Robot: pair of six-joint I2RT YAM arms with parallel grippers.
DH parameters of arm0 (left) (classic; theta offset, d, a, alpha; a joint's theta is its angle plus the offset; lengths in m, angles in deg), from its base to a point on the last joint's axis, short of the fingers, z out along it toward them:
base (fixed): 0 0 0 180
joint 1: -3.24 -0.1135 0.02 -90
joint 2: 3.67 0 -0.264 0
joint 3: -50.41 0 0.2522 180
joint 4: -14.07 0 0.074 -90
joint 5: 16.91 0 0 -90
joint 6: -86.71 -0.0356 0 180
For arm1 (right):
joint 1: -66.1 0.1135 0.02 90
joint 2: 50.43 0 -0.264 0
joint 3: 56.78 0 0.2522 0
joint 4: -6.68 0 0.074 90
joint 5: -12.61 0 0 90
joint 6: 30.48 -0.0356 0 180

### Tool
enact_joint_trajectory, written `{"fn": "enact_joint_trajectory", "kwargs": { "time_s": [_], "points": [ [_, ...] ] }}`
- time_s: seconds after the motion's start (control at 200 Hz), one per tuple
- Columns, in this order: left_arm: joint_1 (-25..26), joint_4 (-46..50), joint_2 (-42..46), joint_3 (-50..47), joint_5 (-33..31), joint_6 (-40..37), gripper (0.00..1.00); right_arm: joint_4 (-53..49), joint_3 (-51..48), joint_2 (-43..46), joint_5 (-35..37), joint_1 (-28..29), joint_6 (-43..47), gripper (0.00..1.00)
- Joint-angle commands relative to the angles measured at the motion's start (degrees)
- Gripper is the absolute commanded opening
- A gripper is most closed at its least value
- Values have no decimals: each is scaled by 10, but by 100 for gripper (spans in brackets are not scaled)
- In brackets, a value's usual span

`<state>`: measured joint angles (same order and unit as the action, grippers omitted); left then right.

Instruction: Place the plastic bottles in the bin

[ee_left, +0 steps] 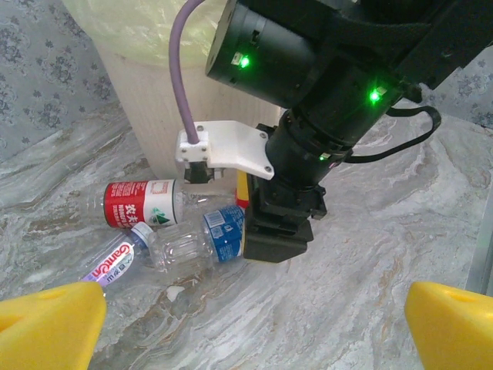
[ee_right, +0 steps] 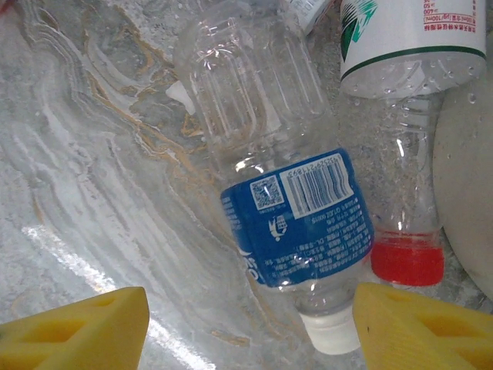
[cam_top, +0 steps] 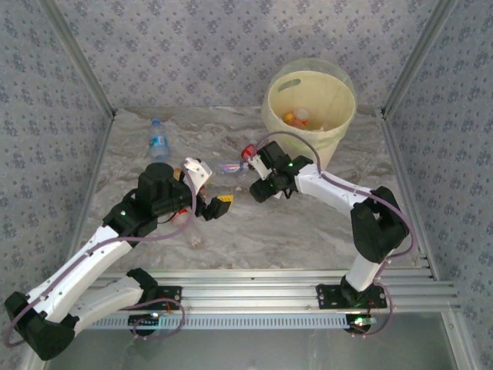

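Observation:
Three plastic bottles lie together on the marble table beside the bin [cam_top: 312,108]: a blue-label bottle [ee_right: 296,223] with a white cap, a red-capped bottle [ee_right: 408,258] with a white and green label, and a third bottle [ee_left: 115,262] with a white cap. My right gripper [ee_right: 246,335] is open and low over them, with the blue-label bottle's [ee_left: 192,239] neck between its yellow fingertips, close to the right one. My left gripper [ee_left: 250,339] is open and empty, a short way back from the pile. Another bottle [cam_top: 158,139] lies at the far left. Orange bottles [cam_top: 293,118] rest inside the bin.
The bin's pale wall [ee_left: 154,116] rises just behind the pile. The right arm [cam_top: 331,189] reaches across the middle of the table. A small white scrap [cam_top: 196,240] lies by the right arm. Patterned walls close in the table on three sides.

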<state>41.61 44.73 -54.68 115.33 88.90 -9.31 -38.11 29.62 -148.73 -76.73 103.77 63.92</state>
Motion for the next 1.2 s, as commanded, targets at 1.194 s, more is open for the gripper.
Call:
{"fn": "enact_joint_trajectory", "kwargs": {
  "time_s": [1.194],
  "points": [
    [4, -11, -17, -5, 6, 16, 99, 5, -15, -59, 44, 31, -6, 67]
  ]
}}
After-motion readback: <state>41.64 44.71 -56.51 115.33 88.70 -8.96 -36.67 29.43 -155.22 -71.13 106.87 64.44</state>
